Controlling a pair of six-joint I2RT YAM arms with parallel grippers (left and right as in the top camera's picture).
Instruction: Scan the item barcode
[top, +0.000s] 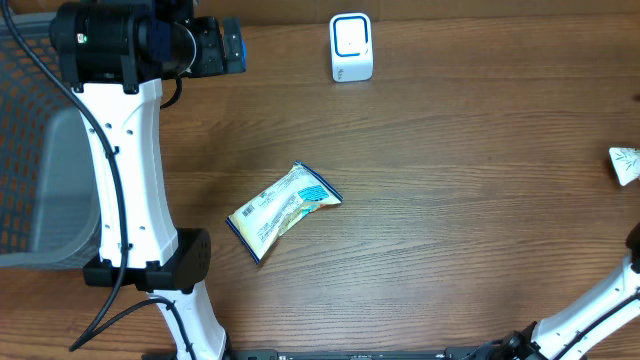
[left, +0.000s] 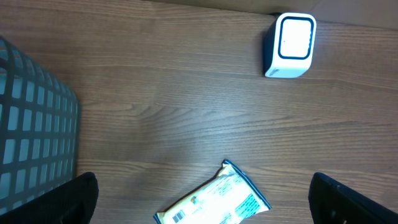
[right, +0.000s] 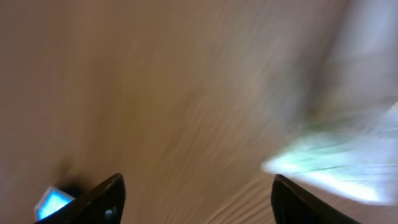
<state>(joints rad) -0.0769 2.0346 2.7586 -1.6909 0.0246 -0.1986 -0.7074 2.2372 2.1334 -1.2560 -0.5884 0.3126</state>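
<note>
Overhead: snack packet (top: 285, 210) lies flat on the wooden bench (top: 450, 150), near the middle, tilted, barcode end toward the left arm (top: 125, 170); nothing touches it; white scanner (top: 351, 47) with blue-framed window stands upright at the far edge, well apart from the packet; grey mesh basket (top: 40, 190) at the left margin; a second pale wrapped item (top: 625, 163) is cut off by the right edge; only a piece of the right arm (top: 600, 300) shows, low right.

Left wrist: left pincer (left: 202, 193) spread wide, dark fingertips (left: 78, 199) in the bottom corners, holding nothing; it hangs above the bench, with the packet's upper end showing between the tips below.

Right wrist: view heavily smeared; right pincer (right: 199, 199) with fingers apart and only bare wood between them; a pale green-white blur (right: 336, 162) lies to the right beyond the tips, too smeared to identify.
</note>
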